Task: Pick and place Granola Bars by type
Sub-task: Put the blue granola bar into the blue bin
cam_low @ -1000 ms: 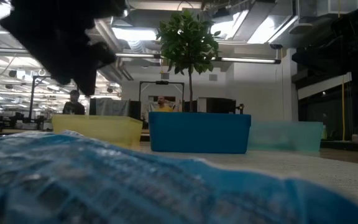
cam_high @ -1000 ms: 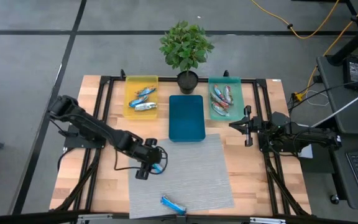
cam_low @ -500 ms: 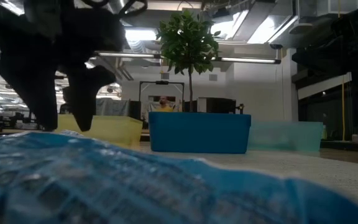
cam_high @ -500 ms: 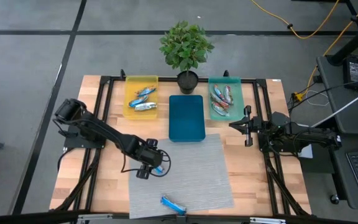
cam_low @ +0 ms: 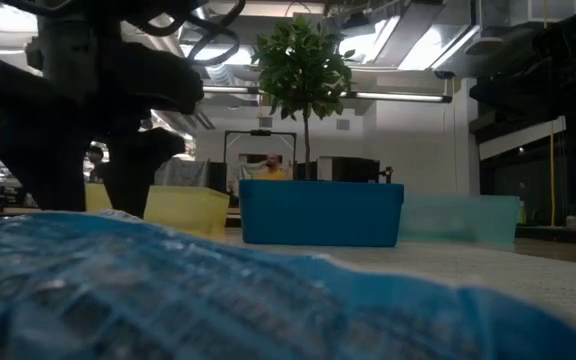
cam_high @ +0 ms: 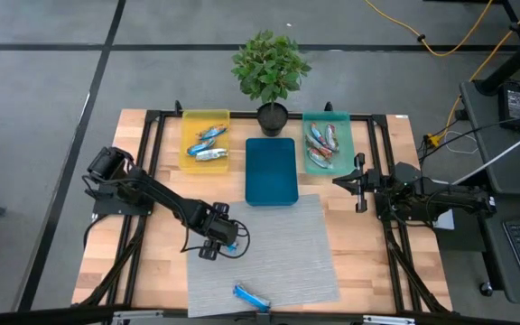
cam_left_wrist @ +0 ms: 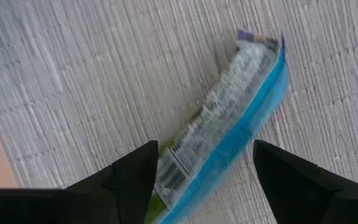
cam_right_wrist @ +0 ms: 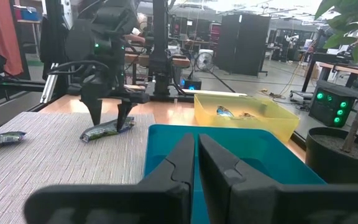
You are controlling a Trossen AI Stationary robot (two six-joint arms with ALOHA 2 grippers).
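We see a ribbed, matt grey woven mat [cam_left_wrist: 73, 74] — cloth-like — over pale planked wood table [cam_high: 152, 280]. The blue bar [cam_left_wrist: 229, 130] wears glossy, crinkled film. Trays [cam_high: 270, 171] look like smooth plastic — the yellow one [cam_right_wrist: 253, 115] translucent.

Grey floor [cam_high: 43, 81] with dark seams surrounds the wooden table [cam_high: 368, 271]. Orange cables [cam_high: 441, 41] run far right. Ceiling lights [cam_low: 408, 45] illuminate the room beyond.
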